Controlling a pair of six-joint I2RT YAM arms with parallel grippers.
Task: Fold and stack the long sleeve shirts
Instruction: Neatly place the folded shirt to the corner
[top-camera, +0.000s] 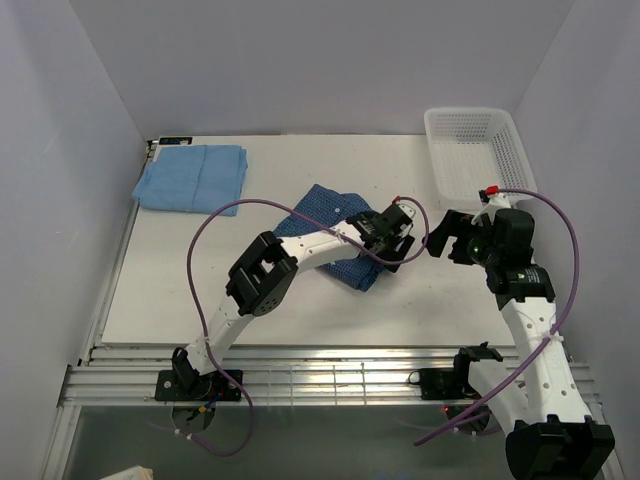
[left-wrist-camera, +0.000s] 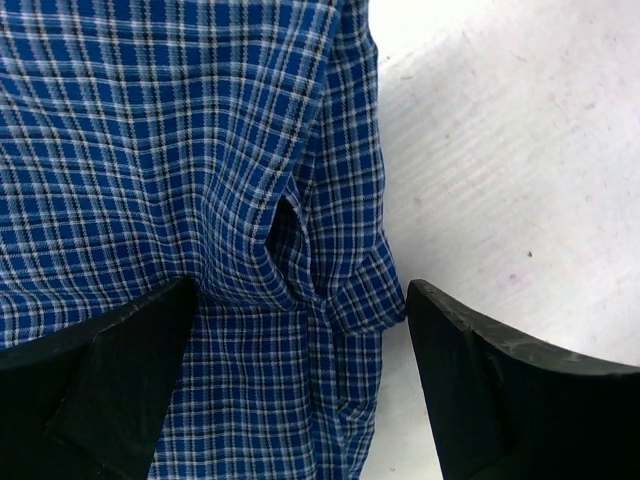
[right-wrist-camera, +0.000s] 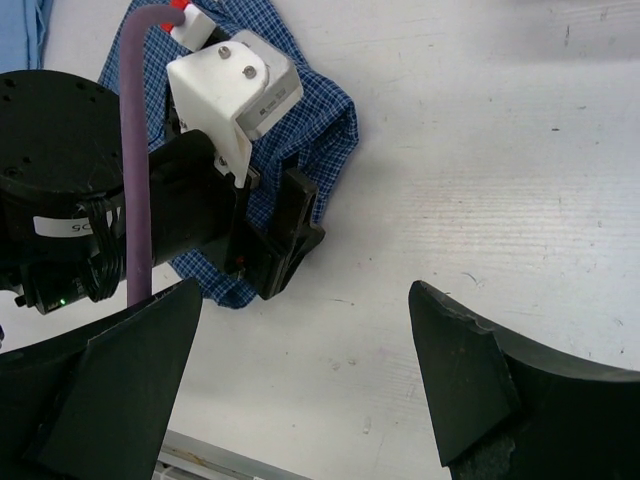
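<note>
Left pincer (left-wrist-camera: 300, 300): fingers wide apart, gripping nothing, straddling the edge of the dark blue checked shirt (left-wrist-camera: 150, 130) directly beneath. Right pincer (right-wrist-camera: 305, 295): wide open, empty, over worktop (right-wrist-camera: 520, 150) just beside that shirt. Shirts: 2. The light blue shirt (top-camera: 190, 178) lies folded, well left of the left pincer. Mesh basket (top-camera: 470, 125): 1. Arm label (right-wrist-camera: 62, 228) unreadable.

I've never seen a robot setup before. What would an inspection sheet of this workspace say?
Surface: white table, faintly scuffed.
Job's things: dark blue checked shirt mid-table, partly under the left arm; light blue shirt folded at the far left corner.
Clutter: white mesh basket far right, nothing seen inside.
Pincers: left pincer open over the checked shirt's edge; right pincer open above bare table.
Cables: purple cables loop off both arms.
Surroundings: plain pale walls on three sides.
</note>
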